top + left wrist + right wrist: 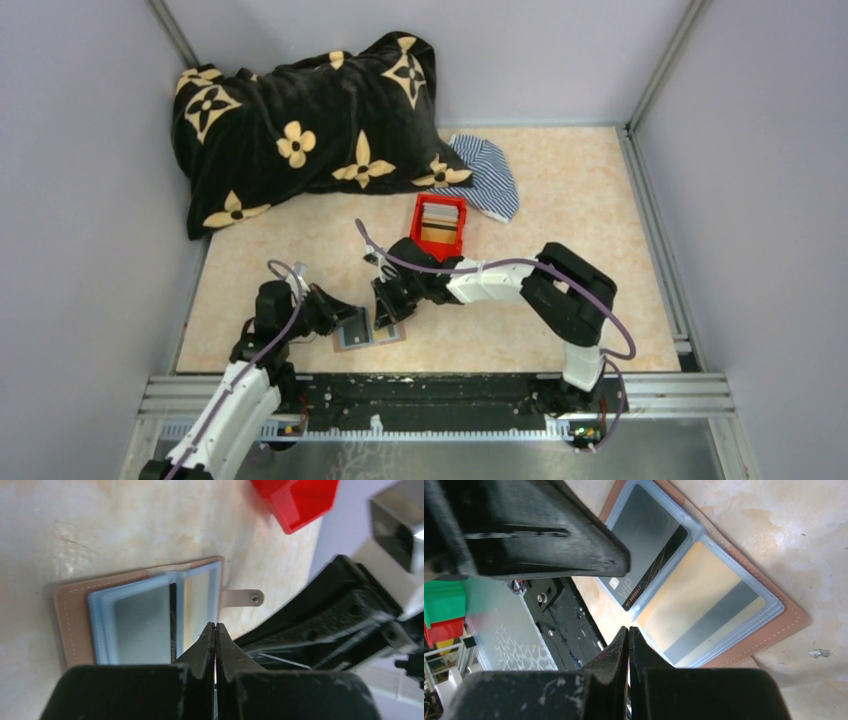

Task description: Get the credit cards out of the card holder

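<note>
The card holder lies open and flat near the table's front edge, brown leather around clear pockets. A grey credit card and a tan one sit in the pockets. In the right wrist view the grey card reads VIP, and the tan card has a grey stripe. My left gripper is shut, its tips over the holder's far edge by the grey card. My right gripper is shut at the pocket's corner. Nothing shows between either pair of fingers.
A red open-top box stands behind the holder, also in the left wrist view. A black flowered blanket and a striped cloth lie at the back. The holder's snap tab points toward the right arm.
</note>
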